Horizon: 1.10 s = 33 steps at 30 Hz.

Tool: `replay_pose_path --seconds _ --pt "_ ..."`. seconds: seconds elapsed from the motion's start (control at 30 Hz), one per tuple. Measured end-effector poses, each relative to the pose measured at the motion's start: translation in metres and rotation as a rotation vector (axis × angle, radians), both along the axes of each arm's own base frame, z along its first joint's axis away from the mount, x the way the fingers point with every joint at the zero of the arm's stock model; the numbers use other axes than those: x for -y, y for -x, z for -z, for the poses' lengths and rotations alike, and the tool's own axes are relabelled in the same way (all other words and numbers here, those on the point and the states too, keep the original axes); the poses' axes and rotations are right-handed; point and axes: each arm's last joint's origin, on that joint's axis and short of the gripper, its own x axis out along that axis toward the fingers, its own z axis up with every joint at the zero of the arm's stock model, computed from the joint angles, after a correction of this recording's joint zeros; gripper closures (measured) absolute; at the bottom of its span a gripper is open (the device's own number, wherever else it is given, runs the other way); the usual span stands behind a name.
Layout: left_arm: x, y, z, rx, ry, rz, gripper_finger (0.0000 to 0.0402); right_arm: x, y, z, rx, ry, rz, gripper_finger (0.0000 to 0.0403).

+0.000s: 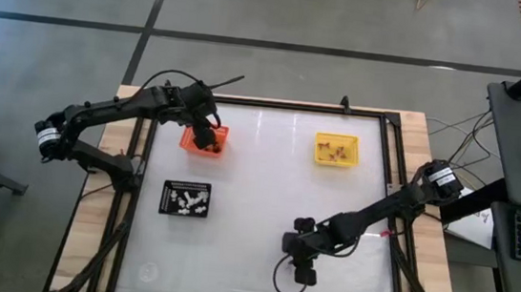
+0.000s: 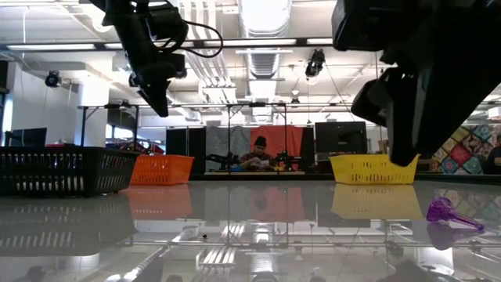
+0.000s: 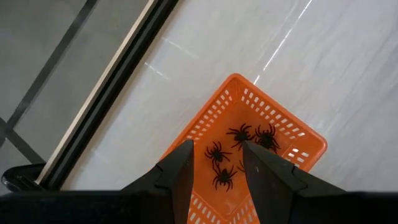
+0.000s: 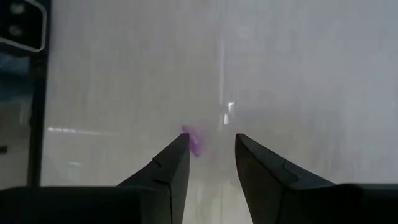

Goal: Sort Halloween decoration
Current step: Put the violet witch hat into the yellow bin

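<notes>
So here we are hovering the right claw [image 4: 206,158] low over the near middle of the tabletop [image 1: 269,156], jaws parted and empty, with the last loose trinket, a tiny purple piece [image 4: 194,142], lying just off its fingertips. In the low view that purple piece [image 2: 448,213] looks like a little moulded plastic thing with a rounded head and a thin stem, lying on its side. We reckon it weighs next to nothing, is stiff, and will skate on this glossy surface if nudged, so pinching across the fatter rounded end seems the safer bet than the skinny stem.

The rest look sorted already: black spiders [image 3: 239,152] in the orange tray [image 1: 205,141] at the far left, brownish bits in the yellow tray [image 1: 336,149] at the far right, white ones in the black tray [image 1: 185,199] on the left. The left claw [image 3: 216,165] hangs over the orange tray, open, holding nothing.
</notes>
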Motion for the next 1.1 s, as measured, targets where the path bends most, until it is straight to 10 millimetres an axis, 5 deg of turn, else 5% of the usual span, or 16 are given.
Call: replay_pose_path --seconds 1.1 --pt "-0.004 -0.008 0.011 -0.015 0.037 -0.016 0.028 -0.012 0.004 0.03 -0.051 -0.06 0.066 0.0287"
